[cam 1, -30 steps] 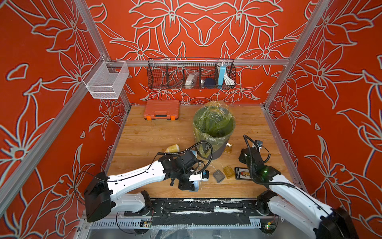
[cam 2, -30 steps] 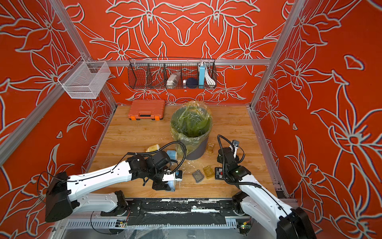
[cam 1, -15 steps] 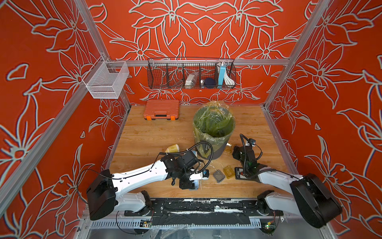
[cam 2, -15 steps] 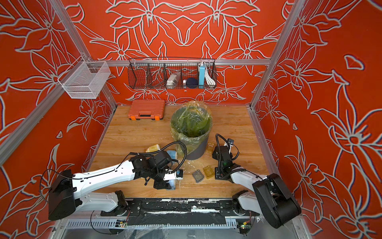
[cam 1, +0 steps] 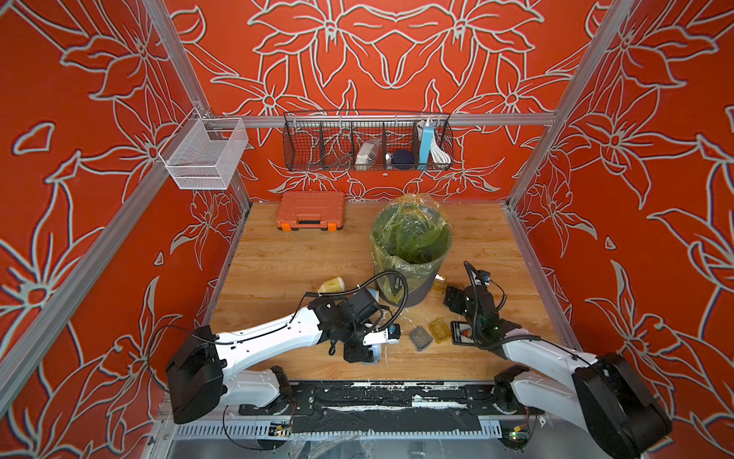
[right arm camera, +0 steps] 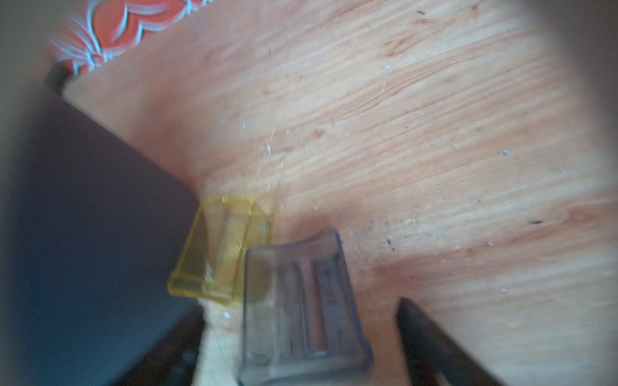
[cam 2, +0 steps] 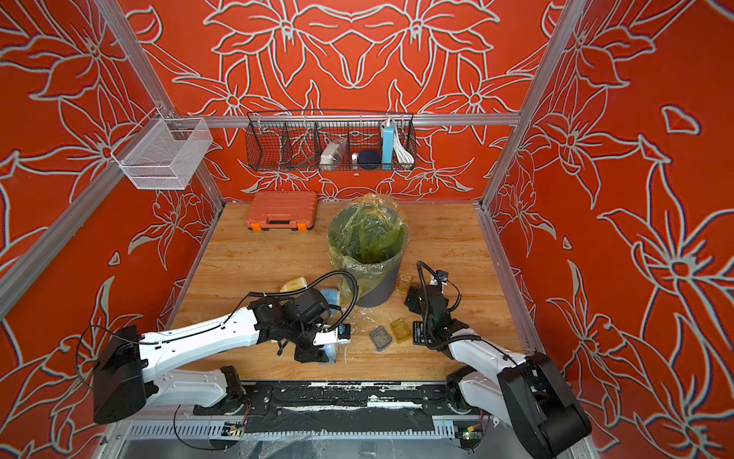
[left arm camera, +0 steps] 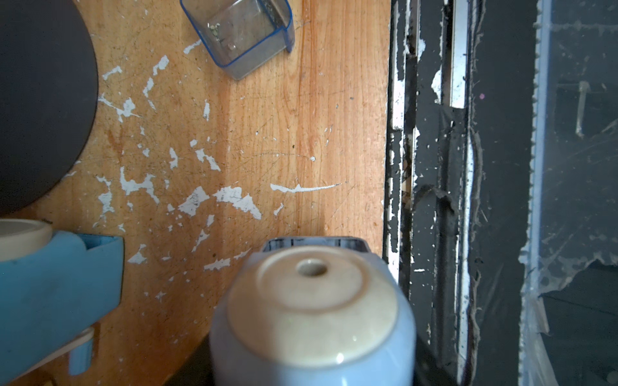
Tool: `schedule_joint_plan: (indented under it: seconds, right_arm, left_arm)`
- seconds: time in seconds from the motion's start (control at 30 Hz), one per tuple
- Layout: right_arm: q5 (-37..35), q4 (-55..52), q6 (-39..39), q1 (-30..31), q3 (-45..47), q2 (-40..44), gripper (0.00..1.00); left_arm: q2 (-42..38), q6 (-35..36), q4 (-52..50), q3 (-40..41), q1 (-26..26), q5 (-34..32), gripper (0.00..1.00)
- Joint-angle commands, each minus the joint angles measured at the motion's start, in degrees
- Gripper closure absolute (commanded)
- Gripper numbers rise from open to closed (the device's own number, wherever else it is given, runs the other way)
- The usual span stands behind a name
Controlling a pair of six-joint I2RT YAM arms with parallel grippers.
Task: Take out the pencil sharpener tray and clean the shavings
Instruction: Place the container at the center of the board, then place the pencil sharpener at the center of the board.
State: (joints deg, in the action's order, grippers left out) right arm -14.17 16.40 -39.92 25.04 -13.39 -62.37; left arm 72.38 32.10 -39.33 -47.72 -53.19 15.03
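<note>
Left gripper clamps the pale-blue pencil sharpener; right gripper, jaws apart around the grey tray near the bin, wants a straight lift, not scattering shavings.

The wooden table carries an orange tool case at its back edge, toward the back left corner. A dark bin lined with a greenish plastic bag stands near the middle. Just beside the bin, toward the left edge, lie a yellow pencil sharpener and a light blue pencil sharpener. Against its other side rests a clear yellow tray. Nearer the front edge, side by side, lie a grey tray, a second yellow tray and a black card. Shavings fleck the wood between bin and front edge.
</note>
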Motion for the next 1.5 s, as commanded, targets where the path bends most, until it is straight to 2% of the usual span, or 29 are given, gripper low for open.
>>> schedule_joint_plan:
  seconds: [0.0, 0.13, 0.3, 0.37, 0.43, 0.67, 0.8, 1.0, 1.2, 1.23, 1.27, 1.37, 1.47]
  right_arm:
    - [1.5, -4.4, -1.4, -0.1, 1.1, 2.8, 0.03]
    - [1.0, -8.8, -1.1, -0.1, 0.8, 7.4, 0.03]
    - [-1.0, -16.6, 2.0, -0.1, -2.1, 18.4, 0.03]
    - [-1.7, -20.7, 4.4, -0.2, -4.3, 21.9, 0.03]
    - [-2.1, -24.0, 6.0, -0.2, -6.4, 24.6, 0.03]
    - [-1.9, -30.0, 9.3, -0.2, -11.6, 31.3, 0.03]
    - [-1.1, -32.4, 10.8, -0.2, -13.3, 33.2, 0.04]
    - [1.5, -35.8, 12.8, -0.2, -15.5, 34.9, 0.03]
    - [0.6, -37.7, 16.1, -0.2, -17.4, 37.0, 0.03]
    - [0.1, -38.0, 16.6, -0.2, -17.8, 37.2, 0.03]
    - [-0.1, -38.0, 17.1, -0.2, -18.2, 37.3, 0.03]
    - [-1.4, -37.8, 18.6, -0.2, -19.4, 37.1, 0.03]
    - [-3.3, -37.1, 20.5, -0.2, -20.4, 36.8, 0.03]
  left_arm:
    - [-0.2, 0.2, -0.5, -0.3, 0.5, 0.5, 0.98]
    - [0.1, -0.1, -0.3, -0.2, 0.7, 0.1, 0.96]
    - [1.4, 0.5, -0.3, -0.6, 1.9, 0.2, 0.92]
    - [2.5, 1.1, -0.3, -1.0, 2.6, -0.2, 0.85]
    - [3.7, 1.8, -0.2, -1.4, 3.1, -0.9, 0.75]
    - [7.4, 3.0, 5.3, -0.7, 3.5, -8.0, 0.66]
    - [7.9, 3.1, 8.2, 0.0, 3.6, -8.5, 0.63]
    - [9.4, 2.6, 8.7, -0.2, 3.6, -7.7, 0.43]
    - [7.1, 2.7, 8.6, 0.2, 3.6, -8.4, 0.32]
    - [6.6, 2.7, 8.4, 0.2, 3.6, -8.5, 0.28]
    - [6.1, 2.7, 8.2, 0.3, 3.6, -8.5, 0.19]
    - [3.9, 2.5, 7.3, 0.4, 3.6, -8.3, 0.02]
    - [0.1, 1.8, 5.9, 0.9, 3.5, -8.8, 0.01]
